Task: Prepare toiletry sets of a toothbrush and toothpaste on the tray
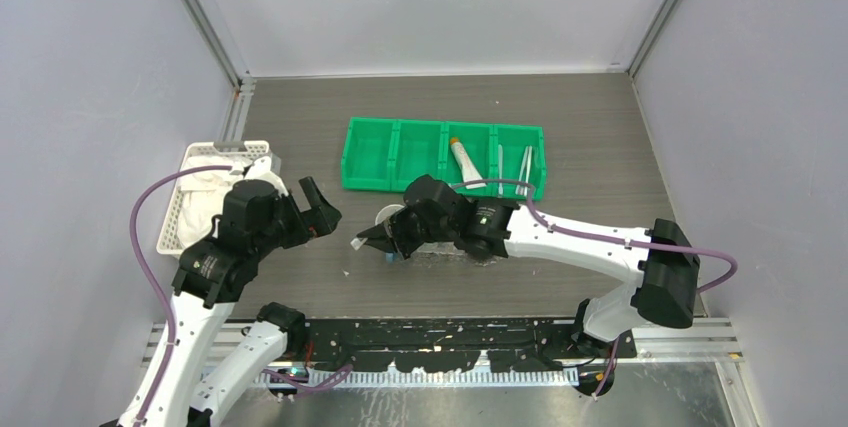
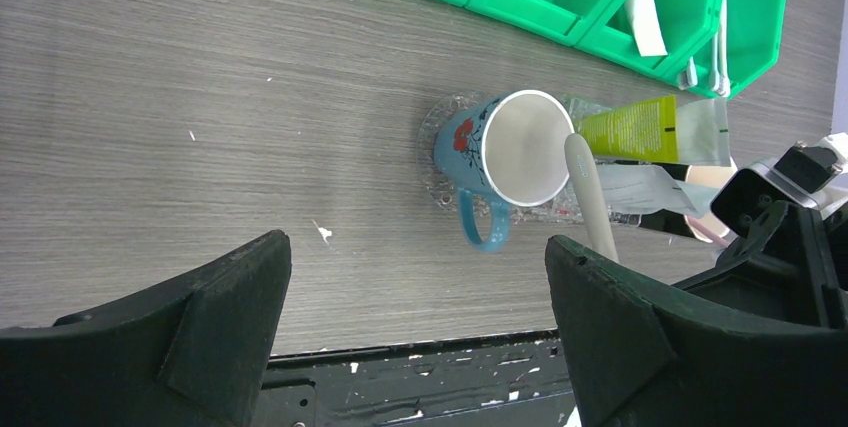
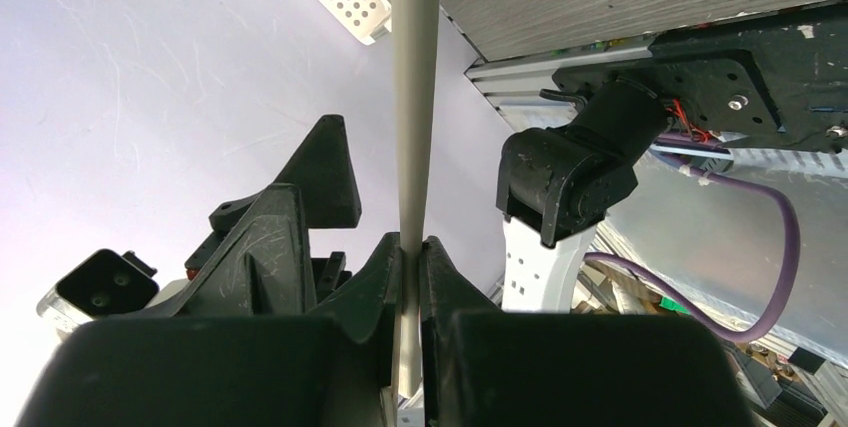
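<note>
My right gripper [image 3: 411,247] is shut on the thin beige handle of a toothbrush [image 3: 415,97]. In the top view it [image 1: 368,238] reaches left over the clear glittery tray [image 1: 432,253]. In the left wrist view the toothbrush [image 2: 590,197] is in the air, with its end overlapping the rim of a blue flowered mug [image 2: 510,152] that stands on the tray [image 2: 432,137]. A yellow-green toothpaste tube [image 2: 640,129] and a clear wrapper lie on the tray beside the mug. My left gripper [image 1: 315,212] is open and empty, left of the mug and above the table [image 2: 415,242].
The green four-compartment bin [image 1: 380,152] stands behind the tray, holding a toothpaste tube [image 1: 463,159] and wrapped toothbrushes [image 1: 525,169] in its right compartments. A white mesh basket [image 1: 185,197] with white cloth sits at the far left. The table's front edge is close below the tray.
</note>
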Robot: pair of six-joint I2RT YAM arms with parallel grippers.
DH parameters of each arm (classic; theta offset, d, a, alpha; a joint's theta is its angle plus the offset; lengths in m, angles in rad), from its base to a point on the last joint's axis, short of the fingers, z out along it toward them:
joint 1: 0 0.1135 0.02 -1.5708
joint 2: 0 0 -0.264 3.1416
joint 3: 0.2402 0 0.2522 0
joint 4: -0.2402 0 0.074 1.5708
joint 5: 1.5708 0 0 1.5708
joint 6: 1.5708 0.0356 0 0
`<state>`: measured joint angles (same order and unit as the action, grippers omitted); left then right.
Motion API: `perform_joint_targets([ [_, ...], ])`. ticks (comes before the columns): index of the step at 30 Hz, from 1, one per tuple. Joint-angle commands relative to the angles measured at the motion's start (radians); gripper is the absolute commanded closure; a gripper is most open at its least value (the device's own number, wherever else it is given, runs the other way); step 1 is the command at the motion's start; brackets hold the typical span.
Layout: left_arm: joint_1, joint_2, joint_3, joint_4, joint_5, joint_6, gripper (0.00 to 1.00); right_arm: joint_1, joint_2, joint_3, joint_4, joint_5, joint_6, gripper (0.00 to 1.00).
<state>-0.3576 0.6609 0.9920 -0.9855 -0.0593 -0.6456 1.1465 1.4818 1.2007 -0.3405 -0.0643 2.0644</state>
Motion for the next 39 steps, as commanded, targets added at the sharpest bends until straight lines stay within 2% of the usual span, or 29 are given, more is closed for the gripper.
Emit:
perform_joint_targets([
  [1, 0.005, -0.007, -0.004, 0.019, 0.005, 0.016, 0.01, 0.013, -0.011, -0.028, 0.056, 0.019, 0.176, 0.9],
  [5, 0.005, -0.009, -0.006, 0.017, 0.003, 0.017, 0.01, 0.018, -0.004, -0.047, 0.082, 0.016, 0.186, 0.89],
  [15, 0.005, -0.004, 0.001, 0.018, 0.002, 0.023, 0.02, 0.018, 0.005, -0.064, 0.132, 0.014, 0.191, 0.74],
  [30, 0.005, -0.007, 0.002, 0.021, 0.01, 0.028, 0.01, 0.0, -0.053, -0.125, 0.156, 0.059, 0.201, 0.71],
  [35, 0.005, -0.011, -0.007, 0.022, 0.011, 0.03, 0.01, -0.02, -0.134, -0.191, 0.155, 0.166, 0.201, 0.7],
  [39, 0.005, -0.01, -0.016, 0.028, 0.01, 0.029, 0.01, -0.032, -0.165, -0.156, 0.109, 0.186, 0.139, 0.69],
])
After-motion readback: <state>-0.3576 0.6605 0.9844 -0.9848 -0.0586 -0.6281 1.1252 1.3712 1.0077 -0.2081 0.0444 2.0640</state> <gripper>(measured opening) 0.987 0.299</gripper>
